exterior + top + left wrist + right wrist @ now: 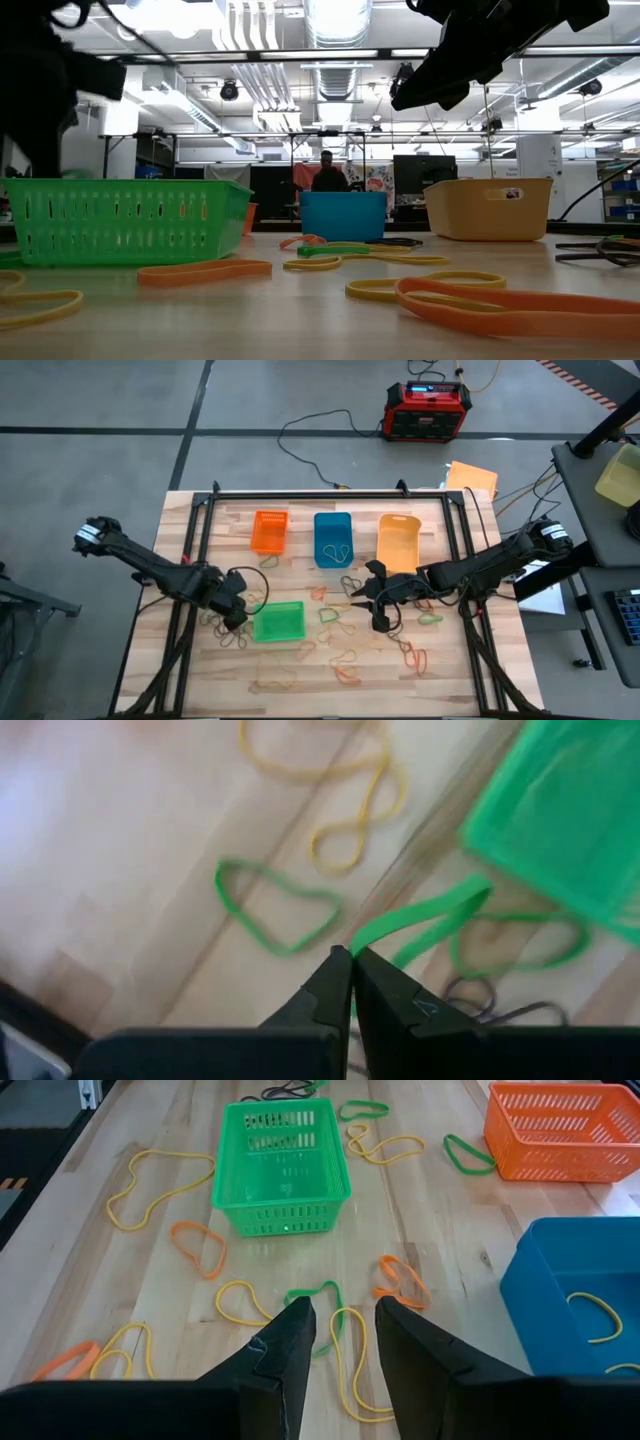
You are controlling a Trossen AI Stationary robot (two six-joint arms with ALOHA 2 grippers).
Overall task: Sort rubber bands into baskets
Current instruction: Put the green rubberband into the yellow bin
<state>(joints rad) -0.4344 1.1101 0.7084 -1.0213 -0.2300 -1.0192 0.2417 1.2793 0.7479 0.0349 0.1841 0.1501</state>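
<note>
Overhead, a wooden table [330, 670] carries four small baskets. The green basket [278, 622] sits nearest the table's front; beyond it stand the orange basket [269, 531], the blue basket [333, 539] and the yellow-orange basket [398, 543] in a row. Rubber bands [350, 660] in several colours lie scattered on the wood, mostly to the right of the green basket. The left gripper [236, 617] is just beside the green basket's left edge. The right gripper [380, 605] hangs to the green basket's right, over loose bands. A red-and-black box [428, 410] sits on the floor well beyond the table.

At table height, the green basket [125, 220] stands at left, with the blue basket [343, 216] and yellow-orange basket [490, 208] farther back to its right. Orange and yellow bands [500, 300] lie flat in the foreground. A person [327, 172] shows far behind the blue basket.

From the left wrist, the left gripper [350, 960] has its fingers pressed together, pinching a green rubber band [420, 915] that stretches toward the green basket [560, 820]. Another green band [275, 905] and a yellow one [345, 810] lie close by.

From the right wrist, the right gripper [342, 1320] has its fingers apart, holding nothing, above a green and yellow band on the wood, with the green basket [283, 1170] ahead of it.
</note>
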